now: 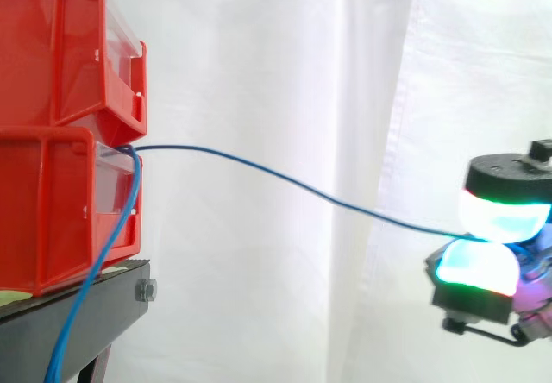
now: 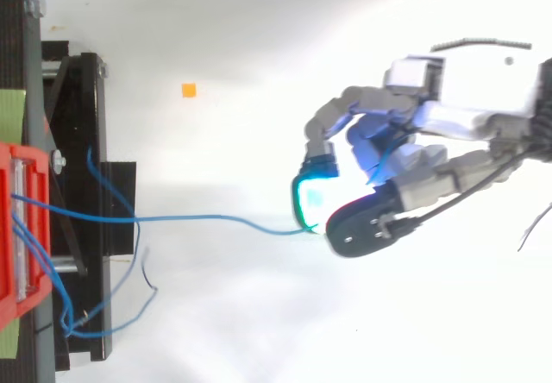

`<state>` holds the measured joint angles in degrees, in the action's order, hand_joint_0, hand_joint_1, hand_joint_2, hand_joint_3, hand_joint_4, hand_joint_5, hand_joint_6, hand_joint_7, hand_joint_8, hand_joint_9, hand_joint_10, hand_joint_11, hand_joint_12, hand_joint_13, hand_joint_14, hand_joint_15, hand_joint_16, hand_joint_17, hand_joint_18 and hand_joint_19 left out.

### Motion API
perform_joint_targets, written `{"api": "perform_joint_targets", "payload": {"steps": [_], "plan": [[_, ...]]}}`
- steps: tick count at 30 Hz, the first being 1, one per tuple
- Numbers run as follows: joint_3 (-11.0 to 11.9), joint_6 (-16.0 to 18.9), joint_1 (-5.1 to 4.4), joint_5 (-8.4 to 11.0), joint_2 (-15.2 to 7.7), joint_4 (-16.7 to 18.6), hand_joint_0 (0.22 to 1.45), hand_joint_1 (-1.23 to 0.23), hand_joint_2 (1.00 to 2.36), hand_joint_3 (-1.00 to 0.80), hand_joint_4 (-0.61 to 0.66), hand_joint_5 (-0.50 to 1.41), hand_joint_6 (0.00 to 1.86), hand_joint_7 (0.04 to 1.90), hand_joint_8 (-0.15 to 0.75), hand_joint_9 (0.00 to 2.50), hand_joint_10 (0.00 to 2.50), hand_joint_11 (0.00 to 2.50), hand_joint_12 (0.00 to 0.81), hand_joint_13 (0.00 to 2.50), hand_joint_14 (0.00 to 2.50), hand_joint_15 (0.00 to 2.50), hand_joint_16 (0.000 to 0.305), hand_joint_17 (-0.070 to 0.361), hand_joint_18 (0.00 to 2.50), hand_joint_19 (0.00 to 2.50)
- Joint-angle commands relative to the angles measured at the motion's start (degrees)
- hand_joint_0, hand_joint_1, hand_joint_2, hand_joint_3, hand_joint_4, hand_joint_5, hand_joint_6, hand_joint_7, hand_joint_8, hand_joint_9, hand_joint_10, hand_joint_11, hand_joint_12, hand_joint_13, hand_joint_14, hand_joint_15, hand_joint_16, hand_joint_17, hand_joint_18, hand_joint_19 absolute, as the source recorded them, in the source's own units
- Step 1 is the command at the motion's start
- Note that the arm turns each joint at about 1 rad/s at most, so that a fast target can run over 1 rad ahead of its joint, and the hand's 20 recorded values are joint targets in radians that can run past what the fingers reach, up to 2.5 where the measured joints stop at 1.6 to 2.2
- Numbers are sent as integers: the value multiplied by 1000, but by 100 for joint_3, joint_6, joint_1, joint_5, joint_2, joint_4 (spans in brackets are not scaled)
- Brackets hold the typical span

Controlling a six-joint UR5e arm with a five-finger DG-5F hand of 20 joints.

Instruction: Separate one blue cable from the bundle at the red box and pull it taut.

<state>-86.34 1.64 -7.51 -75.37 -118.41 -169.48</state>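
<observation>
Watching from beside the rig, I see the hand (image 1: pixel 483 271) well out to the right of the red box (image 1: pixel 52 202), its fingers (image 2: pixel 312 189) pinching one blue cable (image 1: pixel 285 178) between two glowing pads. The cable leaves the box at the lip under the upper bin (image 1: pixel 52 47) and runs across open air to the pinch. It droops in a shallow curve along the way, so I would say it is separated but not yet taut.

The rest of the bundle (image 1: pixel 86 305) hangs down the front of the box past the black stand (image 1: pixel 78 323). From above those strands loop and cross near the stand, and the held cable passes over one of them close to the box.

The main risk I see is slip. The cable is very thin and the pads are thick and rounded, so a pull that meets resistance could draw it out of the pinch. The crossing near the box is the second worry, since a snag there would drag a neighbouring strand along and undo the separation. Once the slack is gone, any further pull loads the box end directly. That could tug the cable from wherever it is fixed, which I cannot see, or shift the box on its stand. A slow, level draw away from the box looks the safest course to me.
</observation>
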Motion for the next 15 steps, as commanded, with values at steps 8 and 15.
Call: {"api": "perform_joint_targets", "payload": {"steps": [8, 15], "plan": [[-779, 3, 13, 268, 398, 583, 656, -832, 1018, 49, -82, -108, 943, 1162, 360, 683, 2500, 1695, 401, 989, 2500, 1433, 50, 113, 1542, 1389], [-770, -156, -49, 391, 398, 1163, 656, -831, 1018, 49, -86, -108, 943, 1164, 360, 683, 2500, 1701, 402, 992, 2500, 1446, 50, 113, 1545, 1385]]}}
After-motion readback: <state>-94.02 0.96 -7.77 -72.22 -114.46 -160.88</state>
